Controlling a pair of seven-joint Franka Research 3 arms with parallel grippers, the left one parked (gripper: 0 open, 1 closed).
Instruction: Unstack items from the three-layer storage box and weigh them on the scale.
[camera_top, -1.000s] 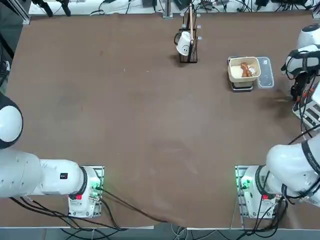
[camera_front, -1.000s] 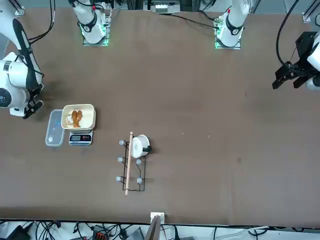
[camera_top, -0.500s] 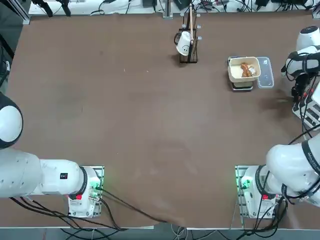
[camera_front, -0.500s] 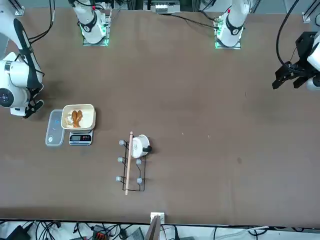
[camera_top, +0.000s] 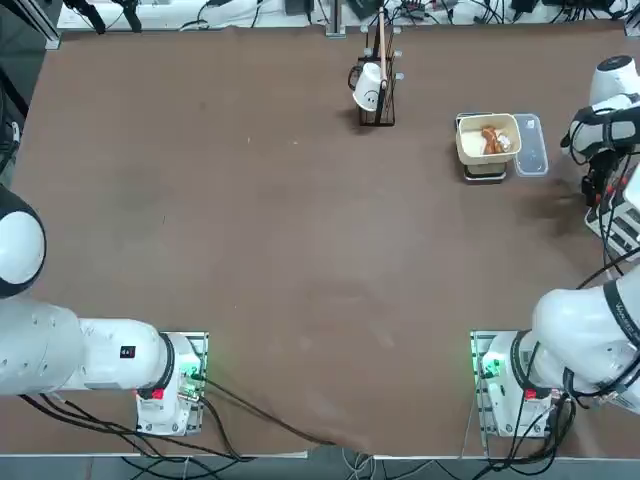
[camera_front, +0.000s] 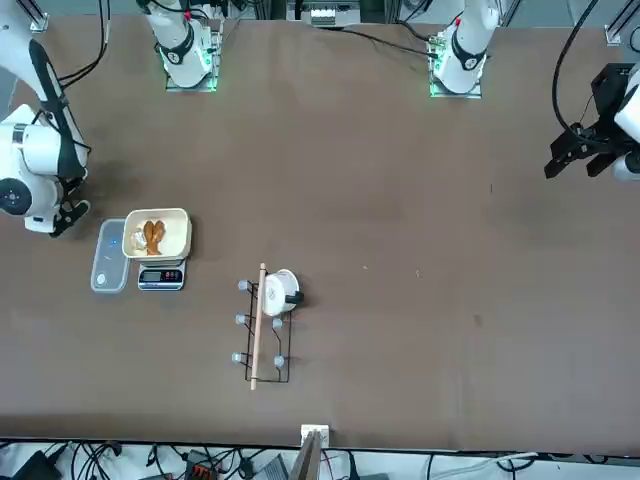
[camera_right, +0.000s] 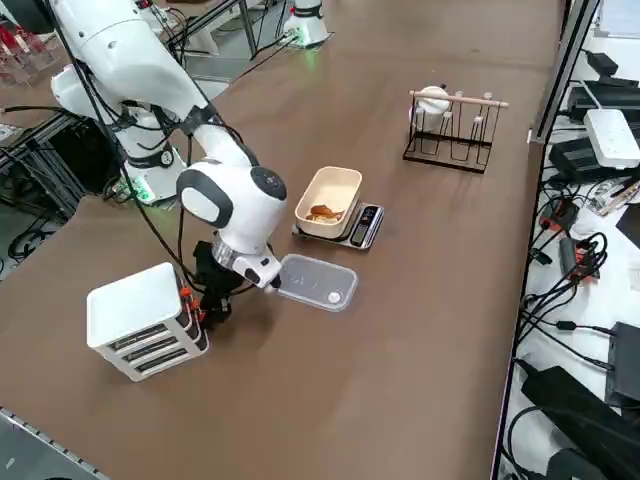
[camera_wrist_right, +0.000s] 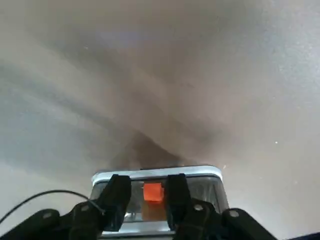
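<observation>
Right pincer (camera_wrist_right: 148, 178) spread near a red handle (camera_wrist_right: 153, 192) of the white, slatted, tiered storage box (camera_right: 135, 308).

Right hand (camera_wrist_right: 148, 182) shifted slightly left, beside storage box (camera_right: 140, 320)

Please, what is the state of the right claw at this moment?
Right claw: open, its fingers around the red handle of the storage box, not gripping it.

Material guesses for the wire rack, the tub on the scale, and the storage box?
Rack: probably black-coated metal, thin wire bars. Tub: likely matte cream plastic, smooth rounded walls. Storage box: white, smooth moulded panels, probably plastic too.
</observation>
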